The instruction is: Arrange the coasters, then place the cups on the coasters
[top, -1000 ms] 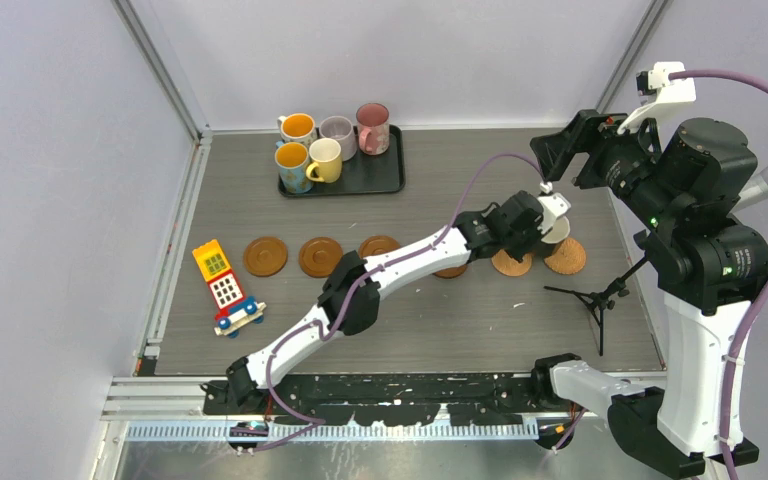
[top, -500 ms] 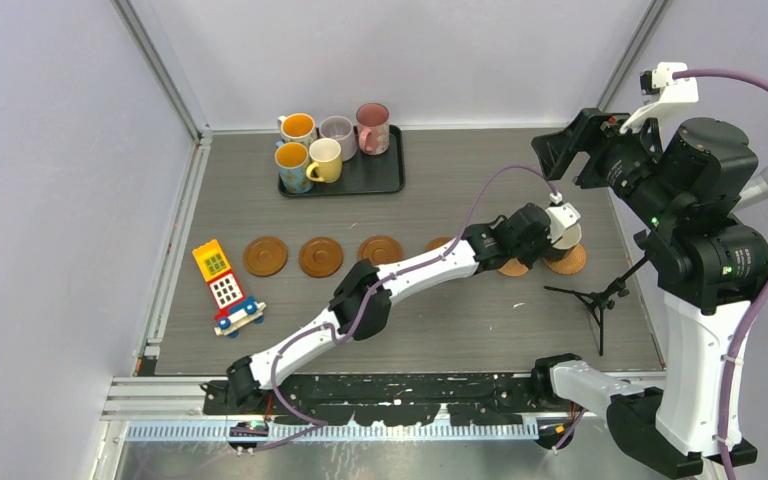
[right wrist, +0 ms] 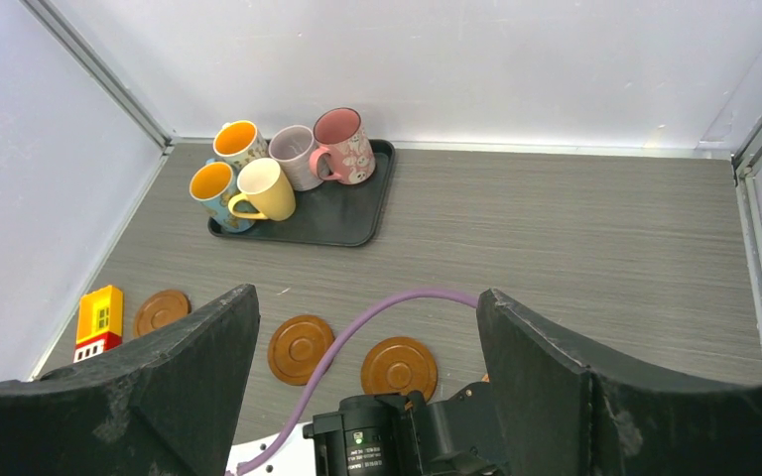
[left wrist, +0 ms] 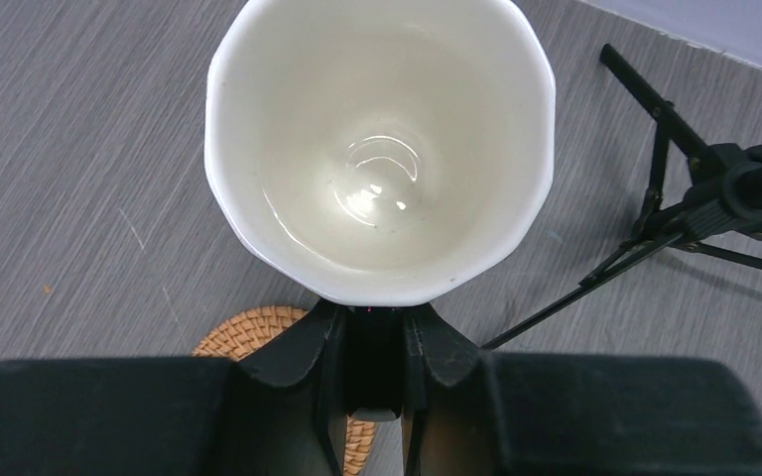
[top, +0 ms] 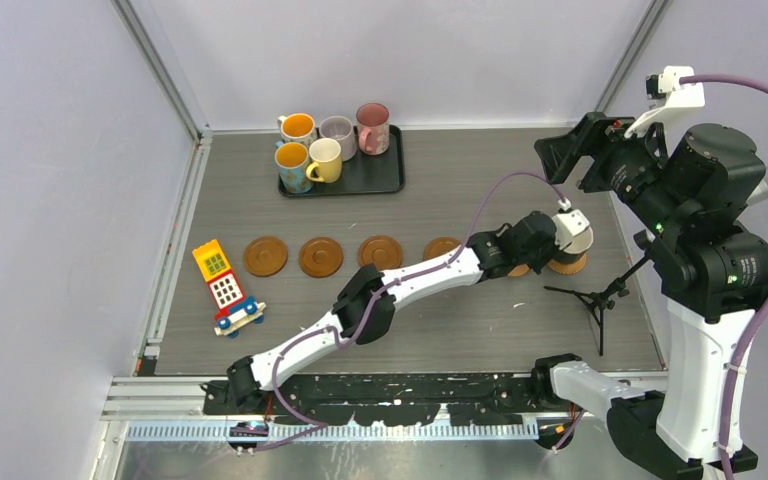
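My left gripper [top: 557,238] is shut on the handle of a black cup with a white inside [top: 574,230], at the rightmost woven coaster [top: 569,265]; I cannot tell whether they touch. The left wrist view looks down into the cup [left wrist: 380,149], the left gripper [left wrist: 373,342] shut on its handle, a woven coaster [left wrist: 254,332] below. Another woven coaster [top: 513,269] is half hidden by the arm. Several brown wooden coasters run in a row leftwards [top: 381,251] [top: 320,256] [top: 265,256]. My right gripper [top: 572,155] [right wrist: 365,297] hangs open and high above the table.
A black tray [top: 380,176] at the back holds several cups: pink [top: 372,126], lilac [top: 338,131], cream-yellow [top: 324,160] and two with orange insides [top: 298,127]. A toy block vehicle [top: 224,287] lies at the left. A small black tripod [top: 596,298] stands right of the woven coasters.
My left arm has reached further right with the cup, still at the rightmost woven coaster. The right arm has barely moved.
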Available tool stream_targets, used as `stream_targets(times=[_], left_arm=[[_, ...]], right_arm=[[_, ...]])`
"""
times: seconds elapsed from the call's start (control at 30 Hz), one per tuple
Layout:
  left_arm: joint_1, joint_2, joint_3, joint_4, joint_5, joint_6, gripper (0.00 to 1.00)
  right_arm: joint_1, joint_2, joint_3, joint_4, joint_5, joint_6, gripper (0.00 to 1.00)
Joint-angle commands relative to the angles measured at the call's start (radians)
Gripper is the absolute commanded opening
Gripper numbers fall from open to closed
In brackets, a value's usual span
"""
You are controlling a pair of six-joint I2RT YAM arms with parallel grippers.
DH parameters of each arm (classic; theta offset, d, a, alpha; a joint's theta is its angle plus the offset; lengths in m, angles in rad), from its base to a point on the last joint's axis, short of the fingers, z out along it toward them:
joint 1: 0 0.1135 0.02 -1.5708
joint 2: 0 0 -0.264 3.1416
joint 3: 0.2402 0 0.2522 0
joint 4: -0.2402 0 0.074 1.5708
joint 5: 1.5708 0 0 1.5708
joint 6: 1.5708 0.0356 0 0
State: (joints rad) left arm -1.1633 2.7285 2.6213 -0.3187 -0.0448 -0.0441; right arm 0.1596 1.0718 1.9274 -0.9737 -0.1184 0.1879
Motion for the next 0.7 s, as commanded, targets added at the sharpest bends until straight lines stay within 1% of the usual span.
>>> stream_targets(times=[0.0, 0.5, 0.53, 0.67], left_arm=[[-0.017, -0.025, 0.076, 0.181, 0.002, 0.002, 0.0], [-0.018, 0.001, 0.05, 0.18, -0.052, 0.02, 0.0], [-0.019, 0.003, 0.049, 0.181, -0.055, 0.02, 0.01], [-0.021, -0.003, 0.046, 0.182, -0.057, 0.015, 0.15]], right_arm=[[-0.007, -0.014, 0.013, 0.016, -0.016, 0.01, 0.85], [-0.014, -0.023, 0.009, 0.01, -0.022, 0.011, 0.85], [-0.015, -0.023, 0.007, 0.01, -0.023, 0.011, 0.85], [-0.015, -0.021, 0.008, 0.011, -0.023, 0.009, 0.85]])
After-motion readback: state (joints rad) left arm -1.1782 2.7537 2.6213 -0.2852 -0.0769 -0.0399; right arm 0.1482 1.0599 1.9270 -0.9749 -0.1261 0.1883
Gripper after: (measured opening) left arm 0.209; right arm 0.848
